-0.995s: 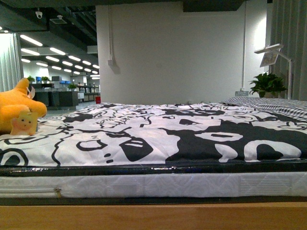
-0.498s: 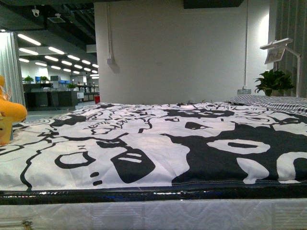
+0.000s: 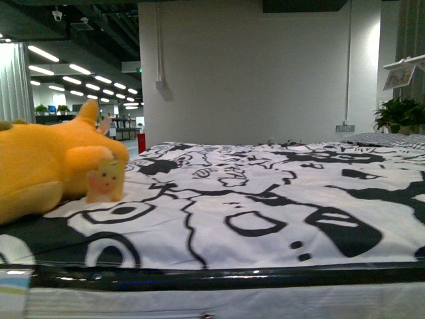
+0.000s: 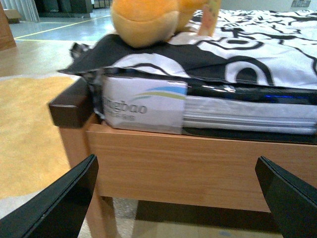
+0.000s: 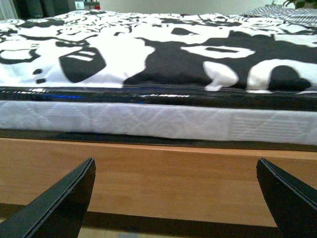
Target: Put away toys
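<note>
An orange-yellow plush toy (image 3: 40,169) lies on the left end of a bed with a black-and-white patterned cover (image 3: 265,199); a small pale tag (image 3: 105,179) hangs at its paw. From the left wrist, the toy (image 4: 148,20) shows on the bed's corner, above the mattress label. My left gripper (image 4: 179,198) is open, low in front of the wooden bed frame (image 4: 198,168), below the toy and apart from it. My right gripper (image 5: 176,198) is open too, level with the frame (image 5: 163,178) further along the bed, with nothing between its fingers.
The mattress (image 5: 158,121) sits on a wooden frame with a dark corner post (image 4: 72,106). A potted plant (image 3: 398,113) and a white lamp (image 3: 402,70) stand at the far right. A white wall (image 3: 252,73) is behind the bed; open floor (image 4: 34,124) lies left of the bed.
The front view has swung left and closer: the plush toy, earlier small or nearly cut off at the left edge, now fills the left side. The plant and lamp have slid towards the right edge.
</note>
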